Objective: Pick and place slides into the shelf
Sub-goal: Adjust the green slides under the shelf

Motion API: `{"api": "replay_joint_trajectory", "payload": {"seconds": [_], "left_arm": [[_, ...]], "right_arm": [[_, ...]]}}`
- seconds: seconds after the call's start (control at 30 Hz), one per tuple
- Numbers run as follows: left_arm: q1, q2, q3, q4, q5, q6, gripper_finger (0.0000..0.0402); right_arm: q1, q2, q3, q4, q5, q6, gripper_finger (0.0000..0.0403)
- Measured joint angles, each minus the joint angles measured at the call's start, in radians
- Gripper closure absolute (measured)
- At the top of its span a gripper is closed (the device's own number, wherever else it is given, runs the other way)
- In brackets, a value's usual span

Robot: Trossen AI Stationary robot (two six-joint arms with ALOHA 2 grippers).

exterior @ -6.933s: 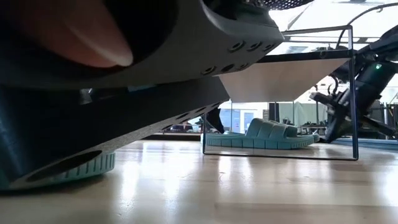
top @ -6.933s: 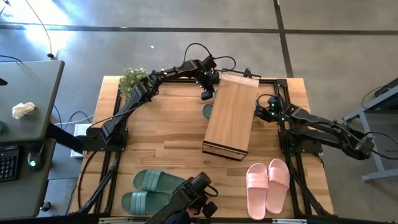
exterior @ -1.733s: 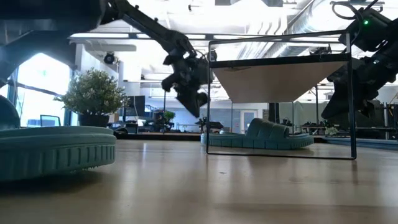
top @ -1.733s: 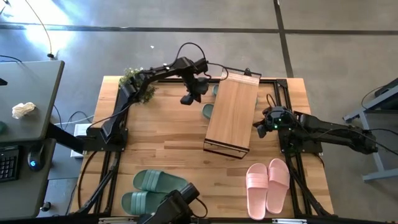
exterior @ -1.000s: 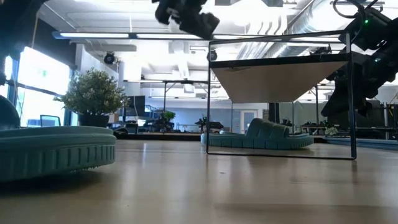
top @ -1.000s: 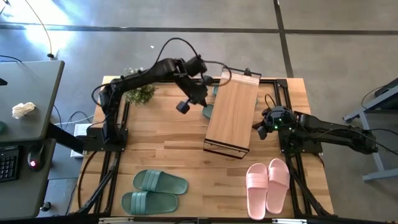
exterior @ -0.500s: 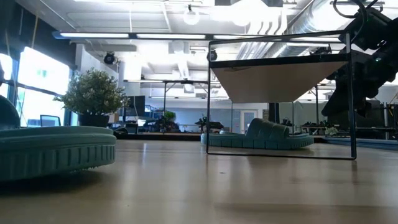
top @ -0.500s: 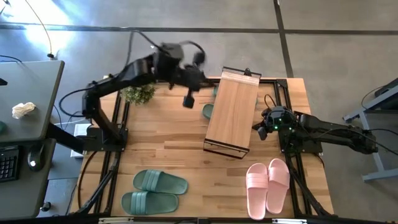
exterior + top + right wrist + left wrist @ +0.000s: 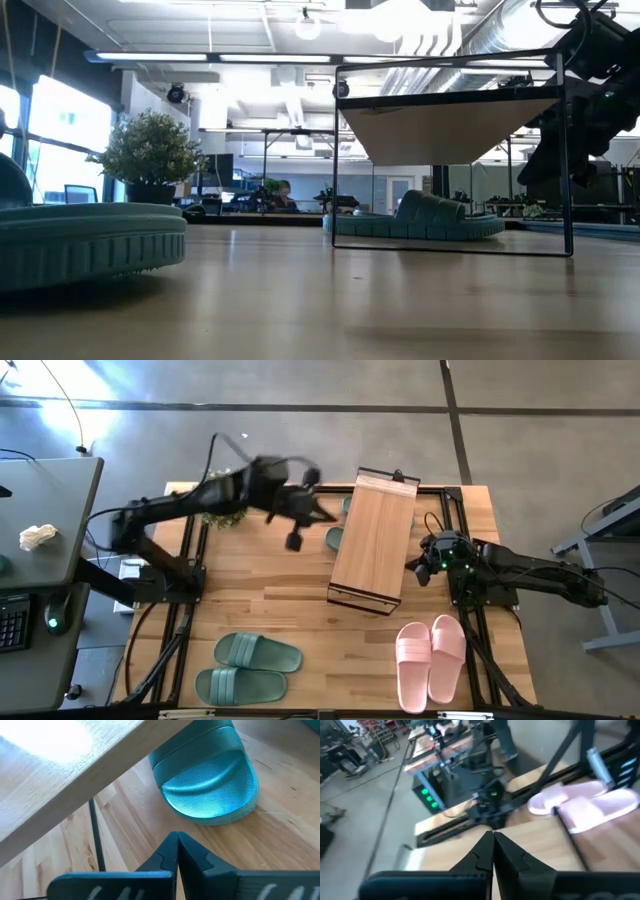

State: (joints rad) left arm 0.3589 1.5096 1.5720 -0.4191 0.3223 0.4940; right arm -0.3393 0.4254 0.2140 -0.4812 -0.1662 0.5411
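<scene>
The shelf [image 9: 372,545] stands slantwise at the table's far middle, its wooden top [image 9: 70,765] on a thin dark frame. Under it a green slide [image 9: 415,220] lies on the table, its end [image 9: 333,538] peeking out at the shelf's left side; a second green bit [image 9: 346,505] shows farther back. A green pair [image 9: 245,665] lies flat near the front left, a pink pair [image 9: 432,657] near the front right. My left gripper [image 9: 293,541] hangs shut, high above the table left of the shelf. My right gripper [image 9: 412,567] is shut beside the shelf's right side, facing a green slide [image 9: 210,785] under it.
A potted plant [image 9: 222,508] stands at the table's far left corner. Dark frame rails run along the table's left [image 9: 185,610] and right [image 9: 470,630] edges. Bare wood lies between the shelf and the two pairs at the front. A desk [image 9: 40,530] stands left of the table.
My left arm has swung up and away from the shelf's left side, rising out of the low view. Its gripper has tipped from pointing steeply down to nearly level and has stayed shut. The slides and the shelf have not moved.
</scene>
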Motion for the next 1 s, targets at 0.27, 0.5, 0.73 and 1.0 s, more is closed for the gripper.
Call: {"api": "replay_joint_trajectory", "payload": {"seconds": [0.27,0.5,0.73,1.0], "left_arm": [[0.089,-0.285,-0.533,0.197,-0.134,0.064,0.0402],[0.214,-0.212,-0.786,0.295,-0.031,0.033,0.0401],[0.293,0.010,-0.772,0.321,0.057,0.031,0.0401],[0.291,0.245,-0.547,0.191,0.108,0.146,0.0402]], "right_arm": [[0.000,0.000,0.000,0.023,-0.005,-0.009,0.0403],[0.000,0.000,0.000,0.043,0.041,0.007,0.0403],[0.000,0.000,0.000,0.037,0.054,0.027,0.0403],[0.000,0.001,0.000,-0.011,0.081,0.013,0.0403]]}}
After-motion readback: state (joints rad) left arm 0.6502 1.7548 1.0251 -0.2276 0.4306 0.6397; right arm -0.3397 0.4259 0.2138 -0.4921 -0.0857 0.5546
